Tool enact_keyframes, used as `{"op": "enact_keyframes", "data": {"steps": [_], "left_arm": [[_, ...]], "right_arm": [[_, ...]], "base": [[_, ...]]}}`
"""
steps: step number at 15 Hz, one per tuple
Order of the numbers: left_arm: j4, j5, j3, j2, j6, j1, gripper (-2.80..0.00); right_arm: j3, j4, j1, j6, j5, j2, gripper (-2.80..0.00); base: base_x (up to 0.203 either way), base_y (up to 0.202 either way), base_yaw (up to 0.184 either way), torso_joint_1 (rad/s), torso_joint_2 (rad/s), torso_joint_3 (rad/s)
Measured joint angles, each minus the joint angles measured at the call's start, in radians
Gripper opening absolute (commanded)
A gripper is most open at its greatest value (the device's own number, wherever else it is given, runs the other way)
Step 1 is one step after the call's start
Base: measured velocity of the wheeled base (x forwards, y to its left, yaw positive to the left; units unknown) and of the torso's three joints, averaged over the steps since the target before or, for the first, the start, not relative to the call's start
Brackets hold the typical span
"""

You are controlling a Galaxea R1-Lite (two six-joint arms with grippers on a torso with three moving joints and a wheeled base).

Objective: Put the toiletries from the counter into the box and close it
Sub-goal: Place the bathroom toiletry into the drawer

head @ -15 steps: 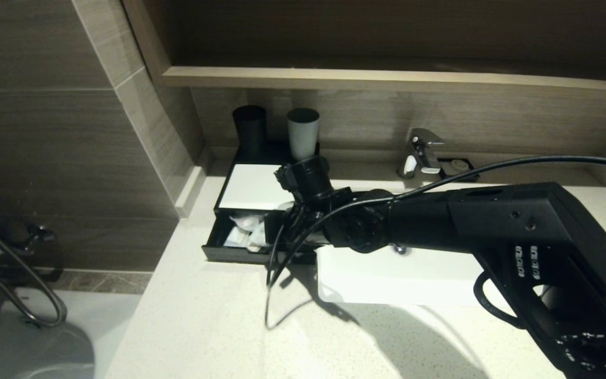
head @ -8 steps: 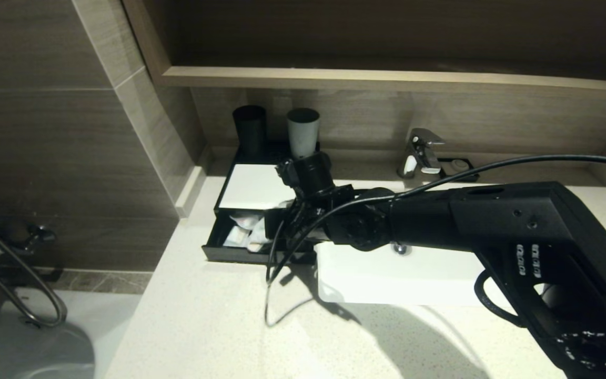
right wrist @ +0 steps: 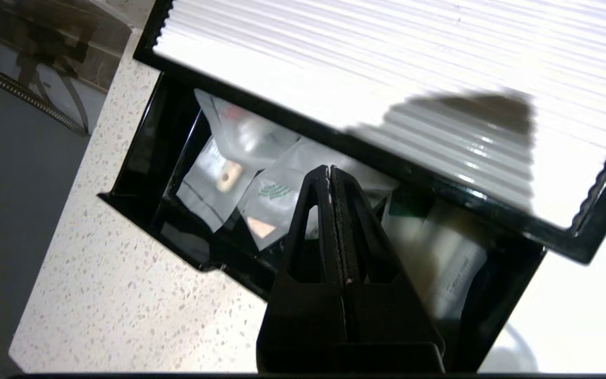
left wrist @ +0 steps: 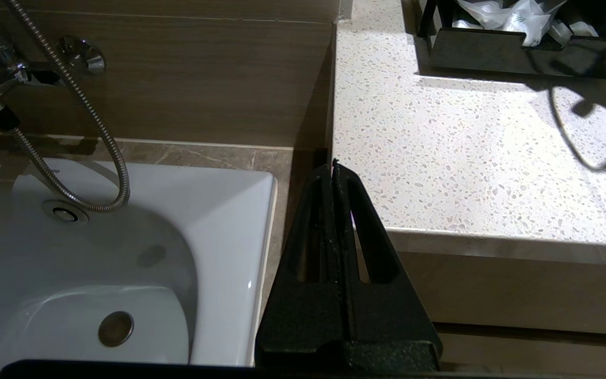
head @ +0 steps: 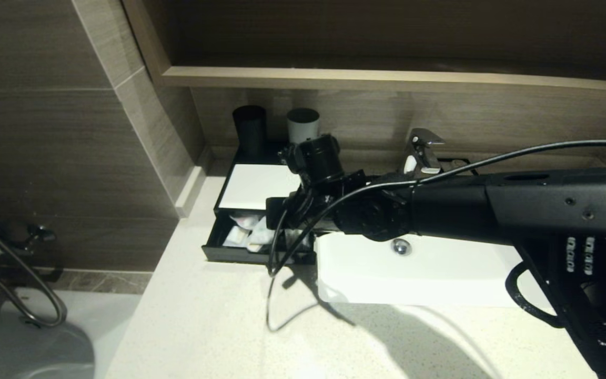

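Two hands, both pressed flat together, nothing held. Your right hand [right wrist: 331, 173] hangs above the open part of the box [head: 232, 253], over the bagged toiletries [right wrist: 240, 184] already inside. The white panel is the box's fixed top, w/ the drawer still pulled out from under it. Left hand [left wrist: 333, 167] sits parked off the counter [left wrist: 466, 158] edge, by the tub. Risk, as I judge it: push the drawer in while the bags stand proud and they'll jam it; the dangling cable [head: 271, 284] could snag too.
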Motion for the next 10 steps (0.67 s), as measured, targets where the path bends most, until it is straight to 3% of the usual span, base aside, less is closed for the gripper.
{"op": "enact_keyframes", "data": {"steps": [5,10], "left_arm": [[0.0,0.0,0.0,0.0,0.0,0.0,-2.8],[0.0,0.0,0.0,0.0,0.0,0.0,-2.8]], "right_arm": [[0.116,0.002,0.028,0.027,0.004,-0.065,-2.8],[0.219,0.001,0.044,0.04,0.057,-0.144,-2.8]], "base": [[0.0,0.0,0.0,0.0,0.0,0.0],[0.0,0.0,0.0,0.0,0.0,0.0]]}}
